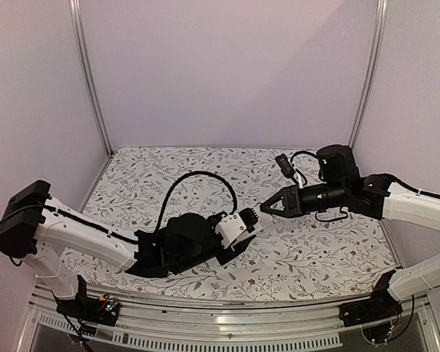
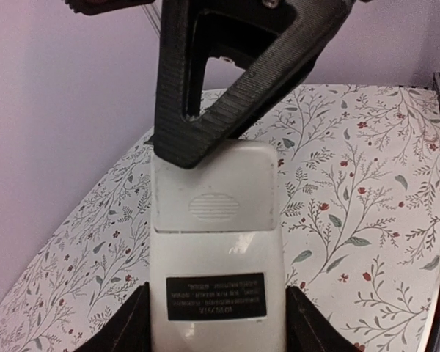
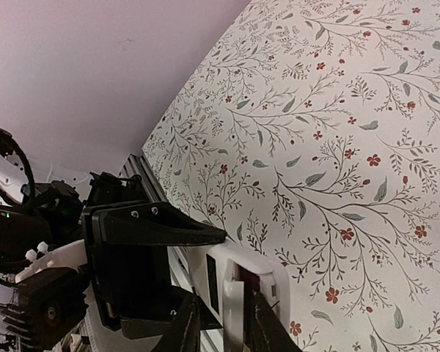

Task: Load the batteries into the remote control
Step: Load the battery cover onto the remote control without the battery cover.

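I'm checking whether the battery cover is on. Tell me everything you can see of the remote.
The remote is a flat white plastic bar, held back-up by its long edges in the left end effector. Its back shows a black label and a cover with a ribbed thumb patch; the cover looks ajar. The right end effector straddles its far end.

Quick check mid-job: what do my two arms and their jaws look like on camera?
The left arm and right arm have white shells, black joints and looping black cables. The right gripper has black, ribbed, triangular jaws; the left gripper is black too.
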`<state>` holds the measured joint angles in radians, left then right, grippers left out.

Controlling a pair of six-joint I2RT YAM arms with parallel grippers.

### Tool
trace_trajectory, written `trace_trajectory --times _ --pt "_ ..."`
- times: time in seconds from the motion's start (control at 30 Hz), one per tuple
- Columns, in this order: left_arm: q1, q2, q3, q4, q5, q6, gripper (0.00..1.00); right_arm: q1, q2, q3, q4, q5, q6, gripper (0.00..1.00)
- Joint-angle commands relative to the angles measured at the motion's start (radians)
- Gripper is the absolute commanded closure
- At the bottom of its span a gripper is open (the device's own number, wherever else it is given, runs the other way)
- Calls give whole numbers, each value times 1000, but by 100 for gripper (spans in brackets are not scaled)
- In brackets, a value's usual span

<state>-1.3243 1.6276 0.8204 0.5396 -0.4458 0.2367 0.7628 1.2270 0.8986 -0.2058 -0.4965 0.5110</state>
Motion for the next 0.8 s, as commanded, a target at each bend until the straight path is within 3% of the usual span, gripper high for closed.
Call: trace_trajectory --times 0.0,0.47,0.77 --pt "-17 -49 37 13 38 -70 100 -8 18 25 -83 83 -22 76" --pt "-6 -54 28 8 44 -80 100 -8 31 71 -124 98 -47 65" --pt "-6 -60 23 11 44 -71 100 -8 29 97 -135 62 -58 43"
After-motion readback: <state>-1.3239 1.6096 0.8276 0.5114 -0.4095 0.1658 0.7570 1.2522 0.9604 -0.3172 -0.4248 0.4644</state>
